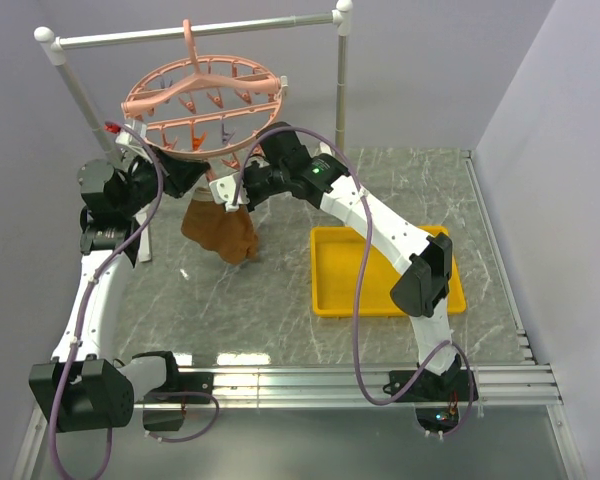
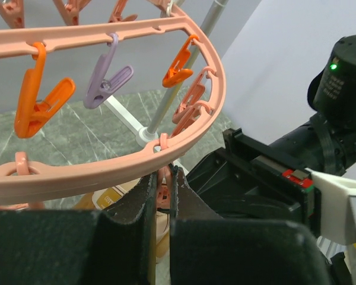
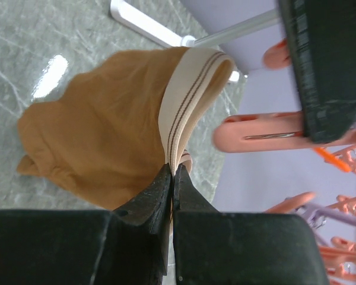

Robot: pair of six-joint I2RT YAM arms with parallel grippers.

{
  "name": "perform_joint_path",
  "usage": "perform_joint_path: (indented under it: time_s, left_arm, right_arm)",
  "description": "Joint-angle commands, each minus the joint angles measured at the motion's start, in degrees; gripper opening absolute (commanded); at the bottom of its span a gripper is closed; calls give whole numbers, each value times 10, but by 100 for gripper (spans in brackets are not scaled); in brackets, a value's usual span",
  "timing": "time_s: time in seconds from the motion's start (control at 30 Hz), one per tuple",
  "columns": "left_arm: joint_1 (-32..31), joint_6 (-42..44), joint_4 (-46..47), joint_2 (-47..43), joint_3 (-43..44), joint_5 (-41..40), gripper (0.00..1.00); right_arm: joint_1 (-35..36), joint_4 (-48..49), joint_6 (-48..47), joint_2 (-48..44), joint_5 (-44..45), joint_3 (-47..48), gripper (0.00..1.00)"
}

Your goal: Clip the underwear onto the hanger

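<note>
Left fingers (image 2: 151, 193): almost together, pinched on a pink clip (image 2: 164, 196) that hangs from the near rim of the hanger.
Right fingers (image 3: 169, 178): pressed together on the folded tan waistband (image 3: 190, 95) of the underwear, holding it up just beside that clip.
Underwear (image 1: 220, 232): brown cloth drooping from the right fingers, below the near edge of the hanger and between the two wrists. It is left of the yellow tray and apart from it. Whether its lower edge touches the desk I cannot tell.
Waistband: doubled over into a loop above the right fingers, with two thin dark stripes along it. It is not seen inside any clip.
Hanger (image 1: 202, 105): salmon-pink ring with crossed spokes, hooked on the rail (image 1: 195, 33) at the far left of the desk, tilted a little.
Other clips: an orange clip (image 2: 38, 110) and a purple clip (image 2: 107, 83) dangle side by side from a spoke, and more pink ones hang along the rim. All are closed and hold nothing.
Yellow tray (image 1: 380, 312): flat on the desk (image 1: 280, 320), right of centre, partly under the right arm.
Arms: both reach to the far left, and their wrists meet under the hanger.
</note>
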Motion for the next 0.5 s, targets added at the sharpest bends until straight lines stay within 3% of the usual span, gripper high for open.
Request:
perform_joint_path:
  time_s: [0.0, 0.47]
  left_arm:
    - [-1, 28, -4, 1, 17, 36, 0]
    - [-1, 42, -24, 4, 25, 66, 0]
  right_arm:
    - [5, 43, 1, -3, -18, 7, 0]
    - [9, 51, 9, 21, -15, 32, 0]
